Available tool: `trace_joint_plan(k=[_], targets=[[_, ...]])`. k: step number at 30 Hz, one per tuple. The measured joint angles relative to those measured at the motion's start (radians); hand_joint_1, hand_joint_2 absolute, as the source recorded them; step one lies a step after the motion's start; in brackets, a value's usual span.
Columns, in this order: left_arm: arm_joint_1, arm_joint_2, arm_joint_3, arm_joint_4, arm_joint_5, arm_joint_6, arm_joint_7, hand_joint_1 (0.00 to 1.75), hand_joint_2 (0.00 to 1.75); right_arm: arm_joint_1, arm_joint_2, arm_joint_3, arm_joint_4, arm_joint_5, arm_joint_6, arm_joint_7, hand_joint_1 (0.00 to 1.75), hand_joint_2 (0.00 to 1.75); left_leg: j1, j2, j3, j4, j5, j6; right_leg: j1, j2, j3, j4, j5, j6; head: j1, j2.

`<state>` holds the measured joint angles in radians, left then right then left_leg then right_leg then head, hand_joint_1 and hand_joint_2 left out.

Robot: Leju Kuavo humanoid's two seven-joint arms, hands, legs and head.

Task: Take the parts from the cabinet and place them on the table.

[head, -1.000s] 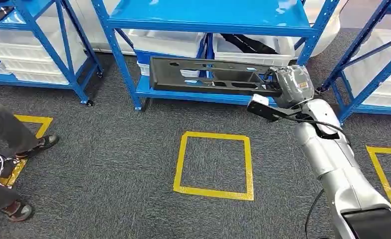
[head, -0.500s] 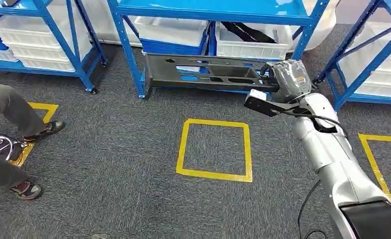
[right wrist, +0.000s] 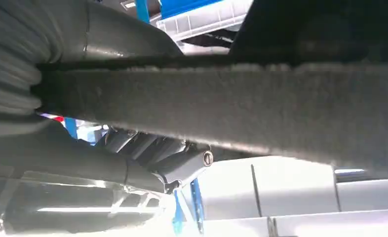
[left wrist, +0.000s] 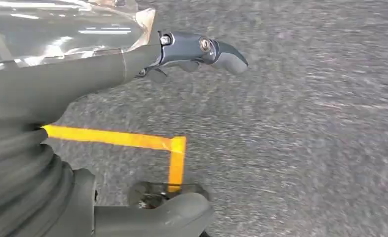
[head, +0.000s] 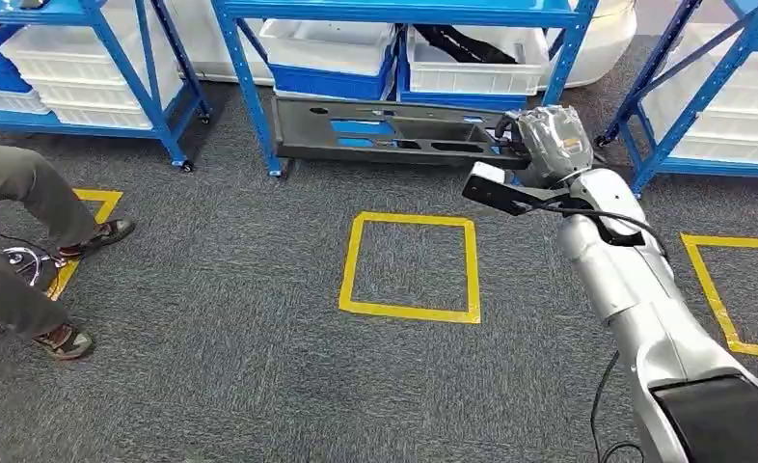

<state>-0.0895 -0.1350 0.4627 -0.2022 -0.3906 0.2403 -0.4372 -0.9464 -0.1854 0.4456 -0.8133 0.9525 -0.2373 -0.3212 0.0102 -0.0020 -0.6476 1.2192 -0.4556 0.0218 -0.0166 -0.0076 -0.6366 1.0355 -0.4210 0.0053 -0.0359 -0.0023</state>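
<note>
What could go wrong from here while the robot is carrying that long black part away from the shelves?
The right hand grips the long black part at one end, so the free end may sag or twist loose. That end also lies close to the blue shelf post and could catch. A person's legs are nearby.

Yellow tape square (head: pixel 409 267) on grey carpet (head: pixel 211 357), centre. Person's legs (head: pixel 18 231) at 9 o'clock. Another tape outline (head: pixel 732 289) at 3, possibly square.

Silver arm (head: pixel 645 299), black cable (head: pixel 602 405)
</note>
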Motion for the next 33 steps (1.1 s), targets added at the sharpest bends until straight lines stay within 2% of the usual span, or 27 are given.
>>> trace_joint_plan(k=[1,2,3,5,6,7,8,9,10,11,13,14,15,16,17,18,20,21,22,23,25,27,29,30,31,32,33], targets=[[-0.001,0.001,0.001,-0.001,0.000,0.000,0.000,0.00,1.75,-0.004,0.001,0.001,0.000,0.000,0.000,0.000,1.71,1.75,-0.002,-0.007,0.081,-0.089,-0.033,0.012,-0.001,0.000,-0.003,0.000,0.007,0.005,-0.001,0.000],[-0.001,0.001,0.003,-0.001,0.000,0.000,-0.002,0.00,1.75,-0.011,-0.002,0.001,0.000,0.000,0.000,-0.001,1.71,1.75,-0.010,-0.009,0.134,-0.175,-0.063,0.017,0.004,-0.001,-0.008,0.000,0.013,0.012,0.001,0.000],[-0.003,0.000,0.003,-0.001,0.000,0.000,-0.002,0.00,1.75,-0.019,-0.002,0.002,0.001,0.001,0.002,0.000,1.71,1.75,-0.012,-0.008,0.140,-0.195,-0.071,0.016,0.000,-0.004,-0.012,-0.005,0.029,0.020,0.002,0.000],[-0.001,-0.001,0.003,-0.001,-0.003,0.000,-0.007,0.00,1.75,-0.028,-0.003,0.003,0.005,0.001,0.006,0.000,1.71,1.75,-0.022,-0.006,0.125,-0.207,-0.056,0.027,-0.005,-0.005,-0.022,-0.016,0.056,0.035,0.000,0.000],[0.002,-0.004,0.003,-0.001,-0.007,-0.001,-0.015,0.00,1.75,-0.027,-0.008,0.003,0.009,0.001,0.012,0.000,1.71,1.75,-0.011,0.000,0.123,-0.225,-0.039,0.035,0.005,-0.004,-0.031,-0.009,0.054,0.039,0.002,0.000],[0.002,-0.006,0.003,-0.001,-0.008,-0.001,-0.021,0.00,1.75,-0.027,-0.011,0.004,0.012,0.000,0.018,0.000,1.71,1.75,-0.014,0.001,0.111,-0.228,-0.024,0.039,0.001,-0.002,-0.047,0.010,0.020,0.032,0.000,0.000],[0.003,-0.005,0.003,-0.001,-0.008,-0.002,-0.026,0.00,1.75,-0.029,-0.015,0.005,0.015,0.000,0.024,-0.002,1.71,1.75,-0.014,0.003,0.097,-0.229,-0.011,0.050,0.002,0.000,-0.066,0.055,-0.032,0.020,0.005,0.000],[0.002,-0.006,0.004,-0.001,-0.008,-0.003,-0.028,0.00,1.75,-0.029,-0.018,0.005,0.016,-0.002,0.025,-0.002,1.71,1.75,-0.016,0.003,0.083,-0.228,0.001,0.050,0.001,0.001,-0.082,0.119,-0.082,0.011,0.006,0.000],[0.002,-0.007,0.004,-0.001,-0.009,-0.003,-0.031,0.00,1.75,-0.030,-0.019,0.005,0.018,-0.004,0.026,-0.003,1.71,1.75,-0.017,0.003,0.064,-0.228,0.015,0.052,0.001,0.001,-0.104,0.206,-0.125,0.010,0.006,0.000],[0.003,-0.009,0.004,-0.001,-0.009,-0.003,-0.031,0.00,1.75,-0.029,-0.021,0.005,0.021,-0.010,0.033,-0.003,1.71,1.75,-0.017,0.003,0.049,-0.227,0.028,0.051,0.001,0.002,-0.118,0.271,-0.135,0.017,0.007,0.000],[0.004,-0.012,0.004,0.000,-0.010,-0.003,-0.031,0.00,1.75,-0.030,-0.023,0.005,0.027,-0.016,0.040,-0.003,1.71,1.75,-0.018,0.004,0.016,-0.225,0.052,0.047,0.001,0.003,-0.098,0.303,-0.085,0.044,0.008,0.000],[0.004,-0.013,0.004,0.000,-0.011,-0.003,-0.031,0.00,1.75,-0.030,-0.023,0.005,0.029,-0.017,0.042,-0.003,1.71,1.75,-0.018,0.004,0.002,-0.224,0.062,0.044,0.001,0.003,-0.061,0.262,-0.053,0.055,0.008,0.000],[0.004,-0.013,0.004,0.000,-0.014,-0.003,-0.031,0.00,1.75,-0.031,-0.023,0.005,0.031,-0.016,0.044,-0.003,1.71,1.75,-0.017,0.004,-0.012,-0.223,0.074,0.039,0.001,0.002,0.005,0.177,-0.037,0.057,0.008,0.000],[0.004,-0.014,0.004,0.000,-0.016,-0.003,-0.031,0.00,1.75,-0.033,-0.023,0.006,0.032,-0.015,0.045,-0.004,1.71,1.75,-0.018,0.004,-0.019,-0.218,0.081,0.035,0.000,0.002,0.067,0.093,-0.052,0.050,0.008,0.000],[0.003,-0.014,0.004,0.000,-0.017,-0.003,-0.031,0.00,1.75,-0.038,-0.021,0.008,0.032,-0.011,0.045,-0.006,1.71,1.75,-0.024,0.004,-0.032,-0.210,0.085,0.030,0.008,0.003,0.131,0.000,-0.093,0.039,0.010,0.000],[0.004,-0.014,0.004,0.000,-0.018,-0.003,-0.031,0.00,1.75,-0.041,-0.022,0.010,0.033,-0.010,0.045,-0.006,1.71,1.75,-0.026,0.007,-0.035,-0.207,0.094,0.024,0.011,0.007,0.131,-0.031,-0.112,0.031,0.007,0.000],[0.005,-0.015,0.004,0.000,-0.018,-0.003,-0.030,0.00,1.75,-0.041,-0.021,0.011,0.036,-0.008,0.045,-0.006,1.71,1.75,-0.021,0.007,-0.037,-0.215,0.110,0.013,0.017,0.008,0.118,-0.026,-0.108,0.018,0.007,0.000],[0.007,-0.014,0.004,0.000,-0.018,-0.002,-0.028,0.00,1.75,-0.041,-0.021,0.013,0.038,-0.007,0.046,-0.006,1.71,1.75,-0.021,0.007,-0.041,-0.214,0.112,0.007,-0.001,0.007,0.120,-0.034,-0.099,0.004,0.008,0.000],[0.007,-0.013,0.004,0.000,-0.018,0.000,-0.026,0.00,1.75,-0.046,-0.018,0.015,0.042,-0.003,0.052,-0.006,1.71,1.75,-0.016,0.001,-0.050,-0.200,0.092,0.001,-0.003,0.004,0.124,-0.034,-0.091,-0.006,0.009,0.000],[0.008,-0.014,0.004,0.000,-0.018,0.002,-0.025,0.00,1.75,-0.049,-0.017,0.017,0.045,-0.003,0.055,-0.006,1.71,1.75,-0.012,0.000,-0.063,-0.163,0.044,-0.005,-0.004,0.004,0.119,-0.033,-0.083,-0.020,0.003,0.000],[0.010,-0.014,0.004,0.000,-0.018,0.002,-0.023,0.00,1.75,-0.050,-0.012,0.021,0.048,-0.001,0.058,-0.006,1.71,1.75,-0.002,-0.001,-0.111,-0.017,-0.051,-0.020,-0.001,0.003,0.104,-0.031,-0.070,-0.022,0.004,0.000],[0.011,-0.014,0.004,0.000,-0.018,0.002,-0.022,0.00,1.75,-0.050,-0.008,0.028,0.056,0.009,0.061,-0.006,1.71,1.75,0.005,0.000,-0.135,0.080,-0.072,-0.029,0.000,0.004,0.092,-0.029,-0.061,-0.021,0.004,0.000],[0.011,-0.014,0.004,0.000,-0.018,0.002,-0.022,0.00,1.75,-0.050,-0.006,0.035,0.064,0.017,0.061,-0.006,1.71,1.75,0.010,0.000,-0.071,-0.002,-0.021,-0.030,-0.001,0.004,0.086,-0.028,-0.056,-0.013,0.003,0.000],[0.011,-0.014,0.004,0.000,-0.018,0.002,-0.021,0.00,1.75,-0.050,-0.006,0.038,0.066,0.019,0.060,-0.006,1.71,1.75,0.011,0.002,-0.012,-0.092,0.013,-0.027,-0.001,0.001,0.086,-0.028,-0.054,-0.010,0.003,0.000],[0.011,-0.014,0.004,0.000,-0.018,0.002,-0.021,0.00,1.75,-0.051,-0.003,0.040,0.066,0.023,0.056,-0.006,1.71,1.75,0.009,0.022,0.043,-0.181,0.026,-0.021,0.001,-0.005,0.086,-0.027,-0.054,-0.009,0.003,0.000],[0.009,-0.014,0.004,0.000,-0.018,0.001,-0.022,0.00,1.75,-0.055,-0.002,0.042,0.066,0.030,0.053,-0.006,1.71,1.75,-0.002,0.033,0.058,-0.205,0.006,-0.017,0.007,-0.007,0.081,-0.028,-0.050,-0.003,0.003,0.000],[0.009,-0.014,0.005,0.000,-0.018,0.001,-0.022,0.00,1.75,-0.059,-0.002,0.043,0.069,0.033,0.050,-0.004,1.71,1.75,-0.007,0.026,0.051,-0.200,0.019,-0.006,0.005,-0.010,0.080,-0.029,-0.048,0.001,0.007,0.000]])
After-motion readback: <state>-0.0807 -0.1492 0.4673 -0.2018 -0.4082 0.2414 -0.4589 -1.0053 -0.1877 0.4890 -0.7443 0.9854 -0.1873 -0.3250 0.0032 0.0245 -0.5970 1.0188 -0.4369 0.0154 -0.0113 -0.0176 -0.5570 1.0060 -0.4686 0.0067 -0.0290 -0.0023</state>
